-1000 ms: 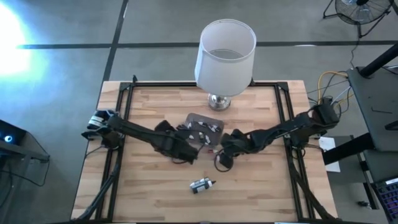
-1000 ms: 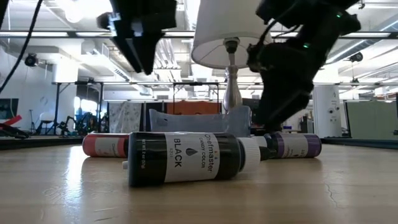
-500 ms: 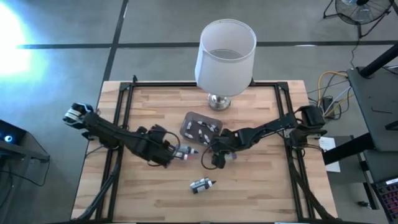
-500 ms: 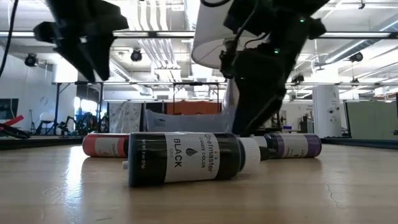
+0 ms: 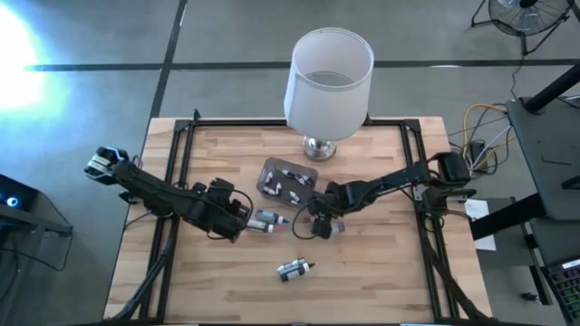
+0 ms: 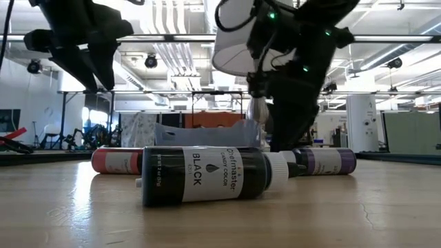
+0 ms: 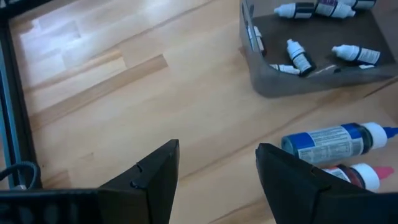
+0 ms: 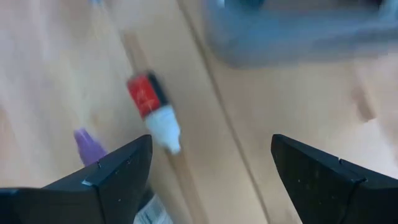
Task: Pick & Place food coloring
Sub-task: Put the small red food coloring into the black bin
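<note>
Our left gripper (image 5: 243,215) has pulled back from the grey rectangular tub (image 5: 288,181), jaws apart like our right gripper's (image 5: 319,224), near loose blue-labelled bottle (image 7: 336,141)

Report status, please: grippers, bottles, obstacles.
Left gripper open, empty, near blue bottle. Right gripper open, empty, near tub. Black bottle loose. Nothing blocking.
</note>
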You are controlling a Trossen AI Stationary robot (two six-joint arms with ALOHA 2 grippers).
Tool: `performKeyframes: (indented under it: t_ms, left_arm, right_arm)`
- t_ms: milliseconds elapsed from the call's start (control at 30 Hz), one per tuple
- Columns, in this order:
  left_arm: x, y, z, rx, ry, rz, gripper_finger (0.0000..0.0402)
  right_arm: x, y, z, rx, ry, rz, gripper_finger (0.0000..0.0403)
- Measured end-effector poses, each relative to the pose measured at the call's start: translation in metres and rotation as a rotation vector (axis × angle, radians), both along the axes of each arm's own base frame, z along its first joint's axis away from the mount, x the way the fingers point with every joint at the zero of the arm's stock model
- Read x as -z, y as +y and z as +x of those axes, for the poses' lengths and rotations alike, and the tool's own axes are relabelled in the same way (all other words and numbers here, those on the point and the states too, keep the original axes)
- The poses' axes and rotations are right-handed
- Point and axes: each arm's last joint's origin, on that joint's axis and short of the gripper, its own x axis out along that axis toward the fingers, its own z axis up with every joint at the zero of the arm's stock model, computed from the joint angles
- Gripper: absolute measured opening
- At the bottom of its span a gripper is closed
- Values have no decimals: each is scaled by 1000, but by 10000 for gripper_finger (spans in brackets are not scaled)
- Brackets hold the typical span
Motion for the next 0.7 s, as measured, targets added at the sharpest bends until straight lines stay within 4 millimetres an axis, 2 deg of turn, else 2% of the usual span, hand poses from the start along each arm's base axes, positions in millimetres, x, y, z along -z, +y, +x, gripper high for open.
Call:
performKeyframes:
  t_ms: [133, 433, 700]
  left_arm:
    - [-1, 1, 0, -10, -18, 26, 190]
    - [2, 1, -1, -13, -11, 36, 190]
    - [2, 1, 0, -22, -24, 29, 190]
  right_arm:
    - [5, 2, -2, -65, -16, -19, 320]
    - [10, 3, 1, -331, -79, -99, 305]
    - [23, 4, 4, -301, -66, -37, 289]
